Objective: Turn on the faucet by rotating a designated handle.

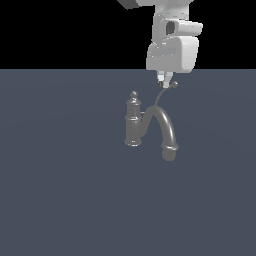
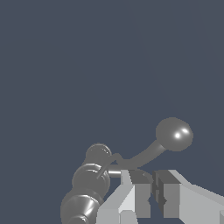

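The grey faucet (image 1: 133,123) stands upright on the floor, knob finial on top, with its thick arched spout (image 1: 167,129) curving down toward the exterior view's right. The thin curved handle (image 1: 161,96) rises behind the spout to a small ball tip (image 1: 174,84). My gripper (image 1: 165,83) hangs from above, fingertips level with the ball tip and just to its left in the exterior view. In the wrist view the fingers (image 2: 141,193) stand nearly together with nothing between them, my gripper (image 2: 153,193) shut. The handle (image 2: 146,154) and ball tip (image 2: 174,134) lie just beyond them, beside the faucet column (image 2: 89,181).
A flat dark blue-grey floor (image 1: 60,190) spreads all around the faucet. The arm's white wrist housing (image 1: 172,50) hangs directly over the handle. No other objects show.
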{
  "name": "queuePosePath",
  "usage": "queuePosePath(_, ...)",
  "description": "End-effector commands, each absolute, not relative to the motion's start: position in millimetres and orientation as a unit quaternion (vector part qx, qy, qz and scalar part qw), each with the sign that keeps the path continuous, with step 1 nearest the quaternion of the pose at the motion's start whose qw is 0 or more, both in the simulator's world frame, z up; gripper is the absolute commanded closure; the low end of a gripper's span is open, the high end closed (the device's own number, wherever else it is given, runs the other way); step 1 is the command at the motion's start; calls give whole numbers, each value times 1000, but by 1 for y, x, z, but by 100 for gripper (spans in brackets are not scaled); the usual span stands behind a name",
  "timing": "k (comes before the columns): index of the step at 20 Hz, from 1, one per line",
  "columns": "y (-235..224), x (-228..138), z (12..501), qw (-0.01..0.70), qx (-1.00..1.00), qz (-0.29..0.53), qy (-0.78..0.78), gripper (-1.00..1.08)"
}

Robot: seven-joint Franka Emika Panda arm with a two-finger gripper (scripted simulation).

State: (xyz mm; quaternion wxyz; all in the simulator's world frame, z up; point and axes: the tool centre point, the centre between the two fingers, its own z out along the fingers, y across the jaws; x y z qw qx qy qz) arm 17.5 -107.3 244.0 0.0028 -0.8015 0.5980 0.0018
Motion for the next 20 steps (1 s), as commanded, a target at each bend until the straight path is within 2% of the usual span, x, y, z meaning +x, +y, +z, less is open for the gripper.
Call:
queuePosePath(1, -132, 22, 242, 0, -792, 0, 610, 108)
queuePosePath(9, -145, 39, 242, 0, -790, 0, 613, 108)
queuePosePath(10, -113, 42, 244, 5, -804, 4, 594, 108)
queuePosePath(20, -113, 70, 243, 3, -800, 2, 600, 108)
